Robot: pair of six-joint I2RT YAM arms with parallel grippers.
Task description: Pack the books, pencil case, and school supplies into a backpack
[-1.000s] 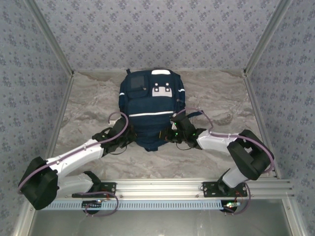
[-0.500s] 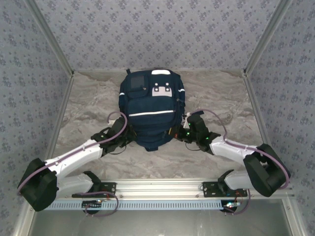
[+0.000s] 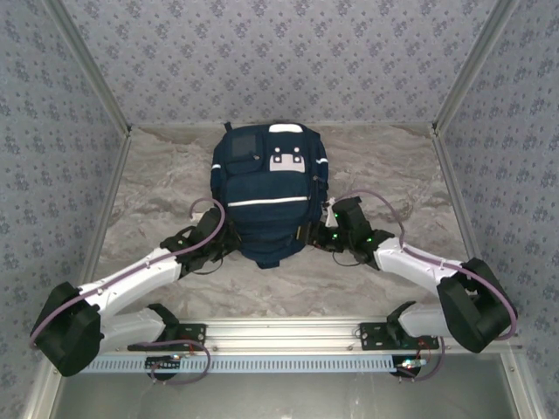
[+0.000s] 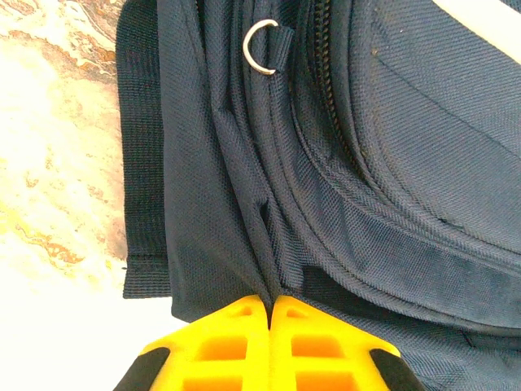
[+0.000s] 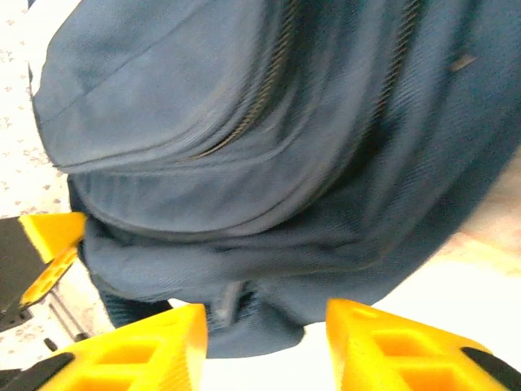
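**Left fingers pinching the backpack's side, right fingers standing apart at its corner**

The navy backpack (image 3: 266, 188) is lying flat on the marble table (image 3: 393, 175), with its white patch (image 3: 288, 160) at the far end and its white reflective stripe (image 3: 269, 202) crossing the middle. Both arms are reaching in to its near end, one on each side.

The left gripper (image 3: 225, 239) is sitting against the backpack's left side. In the left wrist view the left gripper (image 4: 270, 303) is showing its yellow fingers (image 4: 220, 342) pressed together, and a thin fold of the backpack's fabric (image 4: 391, 163) is running straight into the seam between their tips, so they are clamping on that fold. Ahead of the fingertips a metal D-ring (image 4: 262, 49) is lying on the fabric, with a zipper line (image 4: 326, 81) curving just to its right. To the left of the fingers a flat webbing strap (image 4: 142, 163) is lying along the backpack's edge, on the table (image 4: 57, 122).

The right gripper (image 3: 314, 234) is sitting at the backpack's near right corner. In the right wrist view the right gripper (image 5: 264, 309) is holding its yellow fingers (image 5: 383, 350) well apart, gripping nothing. The backpack's rounded corner (image 5: 244, 122) is bulging just ahead of the fingertips, its lowest fabric dipping toward the gap between them, and a zipper (image 5: 269, 90) is running away beyond.
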